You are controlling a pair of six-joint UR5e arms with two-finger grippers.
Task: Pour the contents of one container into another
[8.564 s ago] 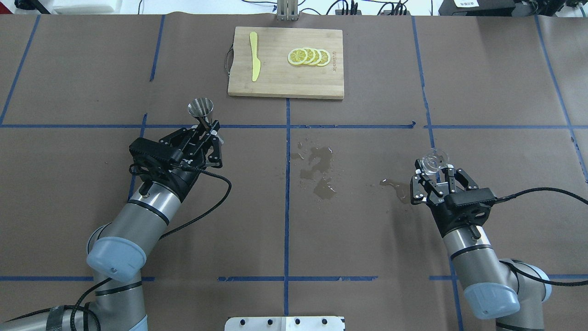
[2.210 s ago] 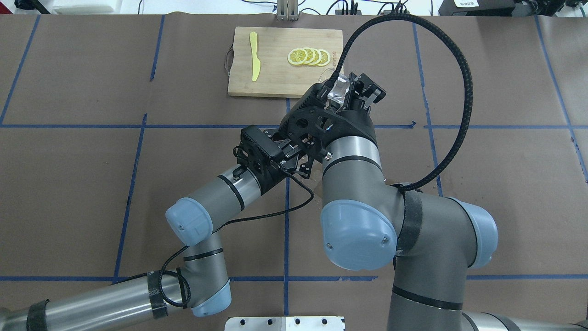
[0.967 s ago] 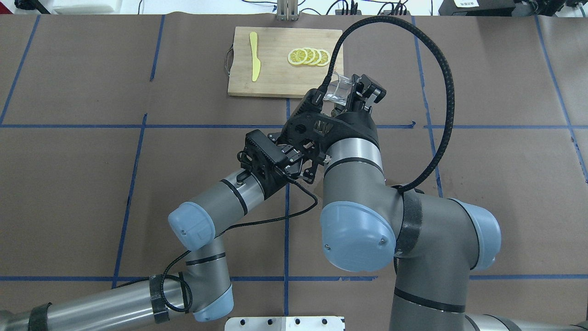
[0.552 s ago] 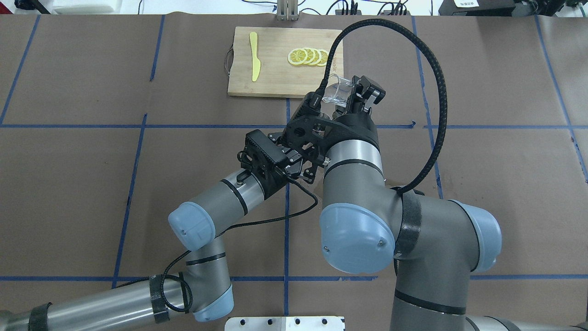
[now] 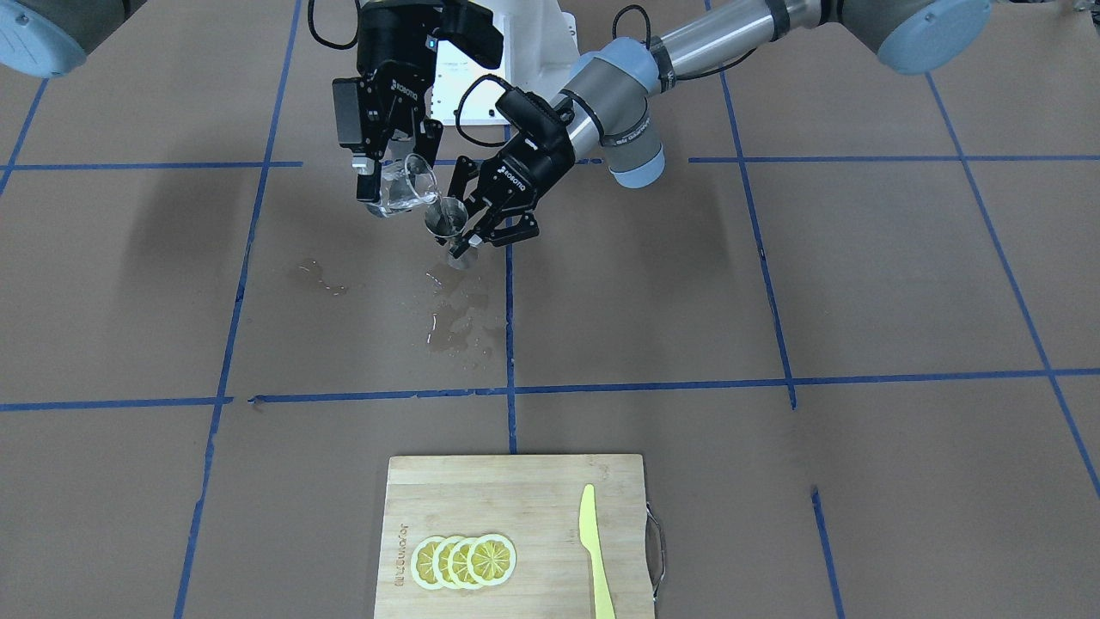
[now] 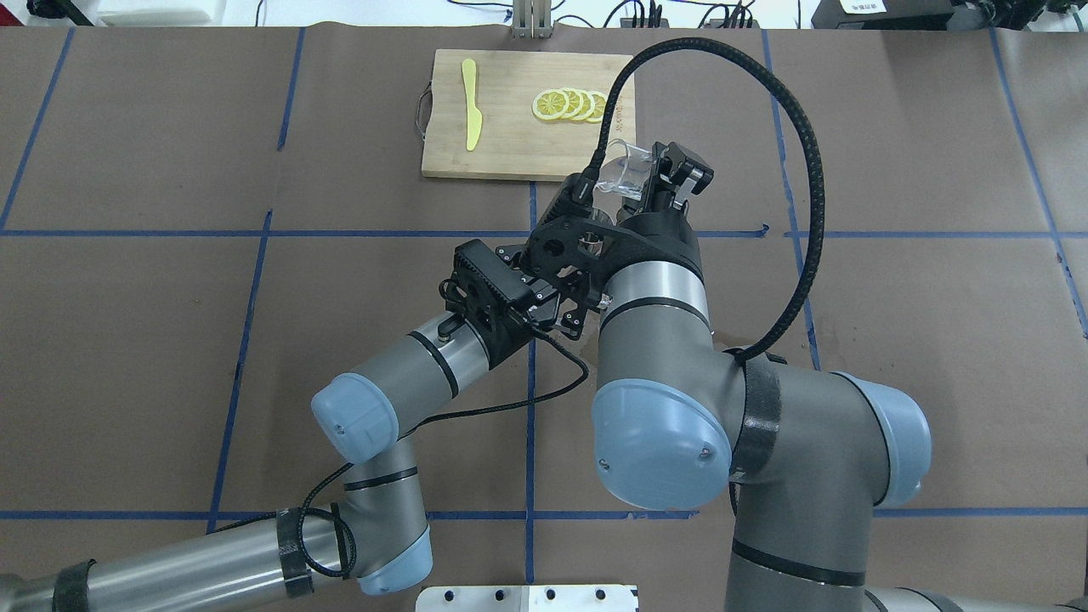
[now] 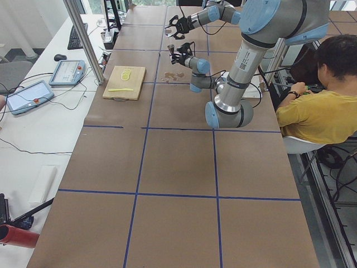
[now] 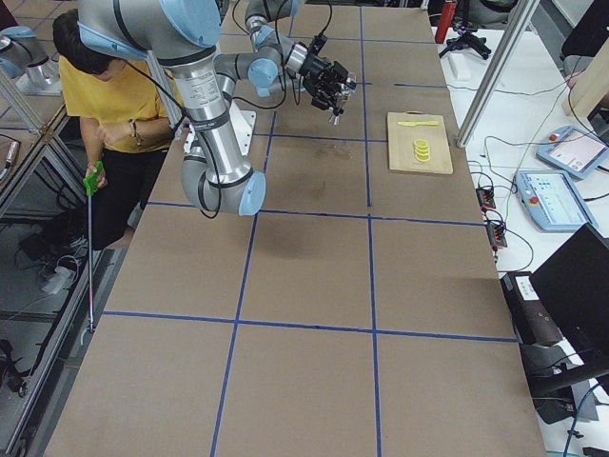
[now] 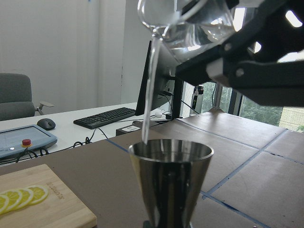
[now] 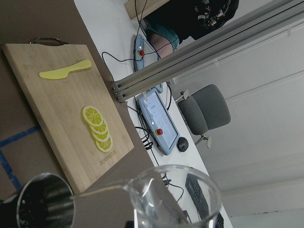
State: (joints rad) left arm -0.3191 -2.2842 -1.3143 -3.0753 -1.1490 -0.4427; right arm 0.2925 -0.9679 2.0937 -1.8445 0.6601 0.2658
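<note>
Pour under way above the worktop (image 5: 773,284).
The left tool (image 5: 471,234) pinched the small shiny steel hourglass-shaped jigger (image 9: 171,178) by its waist, upright. Just above it, the right tool (image 5: 394,176) gripped the small clear glass tumbler (image 9: 190,23), tipped further than two seconds earlier. A thin stream (image 9: 149,80) now fell from its lip into the cup, so transfer had begun. Wet patches (image 5: 460,322) lay on the brown paper below. The fill level could not be read, and in the overhead view the right wrist (image 6: 650,280) hid the jigger.
</note>
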